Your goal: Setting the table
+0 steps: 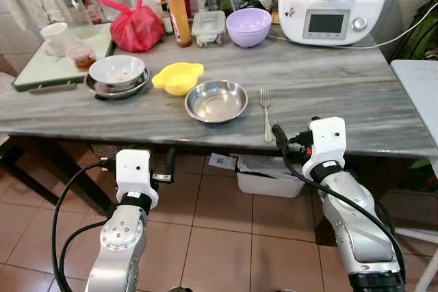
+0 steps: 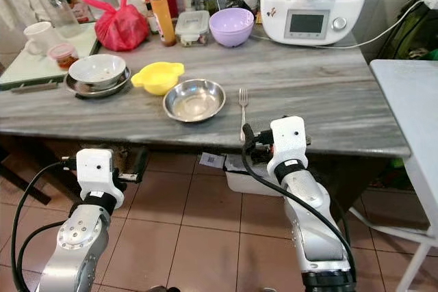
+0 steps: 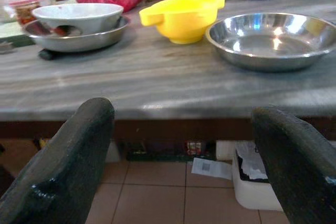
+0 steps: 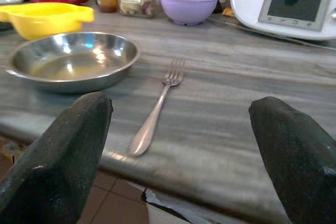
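lying before right gripper [image 4: 178,145] (spread): fork [image 4: 155,109]

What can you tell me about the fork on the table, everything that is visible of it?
The fork looks like plain polished metal, with four tines and a slim handle that widens to a rounded end. It lies flat on the grey marbled table, tines pointing toward the back, handle end near the front edge. It lies just right of the steel bowl without touching it. The right end effector is open, just short of its handle.

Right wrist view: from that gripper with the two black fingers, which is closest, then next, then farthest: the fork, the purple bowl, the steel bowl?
1. fork, straight ahead at the table edge.
2. steel bowl, beside the fork.
3. purple bowl, at the back.
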Controlling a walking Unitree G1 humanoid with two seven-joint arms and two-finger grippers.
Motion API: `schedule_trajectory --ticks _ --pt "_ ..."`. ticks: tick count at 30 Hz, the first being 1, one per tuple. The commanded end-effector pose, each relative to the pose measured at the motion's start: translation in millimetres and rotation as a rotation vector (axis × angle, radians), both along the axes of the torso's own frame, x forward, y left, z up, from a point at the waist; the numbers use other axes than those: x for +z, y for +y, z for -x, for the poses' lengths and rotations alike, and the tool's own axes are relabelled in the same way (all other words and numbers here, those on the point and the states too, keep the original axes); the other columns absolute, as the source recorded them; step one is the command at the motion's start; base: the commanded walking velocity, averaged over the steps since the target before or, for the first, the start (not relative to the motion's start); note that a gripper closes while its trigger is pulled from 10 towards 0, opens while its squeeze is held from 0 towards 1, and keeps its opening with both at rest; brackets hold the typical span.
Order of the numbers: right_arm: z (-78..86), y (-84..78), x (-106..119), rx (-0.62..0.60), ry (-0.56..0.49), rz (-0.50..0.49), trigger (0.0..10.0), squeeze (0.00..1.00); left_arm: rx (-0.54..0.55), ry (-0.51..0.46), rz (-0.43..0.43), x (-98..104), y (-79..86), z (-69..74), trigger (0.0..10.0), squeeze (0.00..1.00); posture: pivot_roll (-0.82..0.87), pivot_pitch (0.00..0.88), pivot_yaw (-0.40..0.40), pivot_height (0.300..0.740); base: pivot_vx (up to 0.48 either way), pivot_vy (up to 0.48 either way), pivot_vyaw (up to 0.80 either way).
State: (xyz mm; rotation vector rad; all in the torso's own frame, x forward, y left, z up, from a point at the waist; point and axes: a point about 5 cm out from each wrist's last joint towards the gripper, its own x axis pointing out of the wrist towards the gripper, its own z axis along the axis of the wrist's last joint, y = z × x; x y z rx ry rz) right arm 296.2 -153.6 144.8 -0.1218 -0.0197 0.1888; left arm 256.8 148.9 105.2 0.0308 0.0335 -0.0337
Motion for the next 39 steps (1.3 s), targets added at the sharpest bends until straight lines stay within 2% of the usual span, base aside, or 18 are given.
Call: schedule_trajectory --ticks 1,4,7,11,14,23,28,30,34,39 --pt "-0.9 0.0 0.7 0.000 -0.001 0.004 10.0 0.00 0.014 0.017 -0.014 -3.0 3.7 1.5 10.0 0.00 -0.11 0.055 0.104 0.740 -0.304 0.000 0.00" --pt "-1.5 -1.5 1.5 -0.021 -0.015 0.014 10.0 0.00 0.014 0.019 -0.016 -3.0 3.6 1.2 10.0 0.00 -0.11 0.054 0.106 0.740 -0.304 0.000 0.00" --pt "-1.5 -1.7 0.8 -0.033 -0.010 -0.019 10.0 0.00 0.011 0.019 -0.019 -2.9 3.6 1.2 10.0 0.00 -0.11 0.054 0.106 0.740 -0.306 0.000 0.00" --pt "-2.0 -2.8 1.3 -0.044 -0.028 0.021 10.0 0.00 0.007 0.022 -0.022 -3.1 3.7 0.9 10.0 0.00 -0.11 0.056 0.109 0.740 -0.307 0.000 0.00" --pt "-2.1 -2.5 -0.7 -0.039 0.009 -0.011 10.0 0.00 0.002 0.023 -0.023 -3.1 3.3 0.2 10.0 0.00 -0.11 0.056 0.109 0.740 -0.303 0.000 0.00" --pt "-3.4 -6.2 -0.4 -0.036 0.015 0.010 10.0 0.00 -0.012 0.023 -0.025 -3.6 1.1 -1.8 10.0 0.00 -0.12 0.050 0.105 0.740 -0.302 0.000 0.00" --pt "-5.3 -6.5 3.6 -0.052 -0.017 0.051 10.0 0.00 -0.037 0.003 0.008 -1.9 -0.8 -4.4 10.0 0.00 -0.12 0.051 0.103 0.740 0.000 0.000 0.00" --pt "-5.5 -5.5 3.2 -0.047 -0.017 0.021 10.0 0.00 -0.049 -0.010 0.018 -0.2 -1.0 -5.0 10.0 0.00 -0.12 0.051 0.103 0.740 0.000 0.000 0.00" --pt "-5.6 -5.0 3.9 -0.049 -0.018 0.029 10.0 0.00 -0.063 -0.023 0.013 3.3 -1.2 -6.6 10.0 0.00 -0.12 0.055 0.105 0.740 0.000 0.000 0.00" --pt "-4.8 -2.8 2.6 -0.043 -0.005 0.045 10.0 0.00 -0.109 -0.024 0.046 4.0 -4.2 -6.5 10.0 0.00 -0.12 0.058 0.108 0.740 0.000 -0.128 0.00"
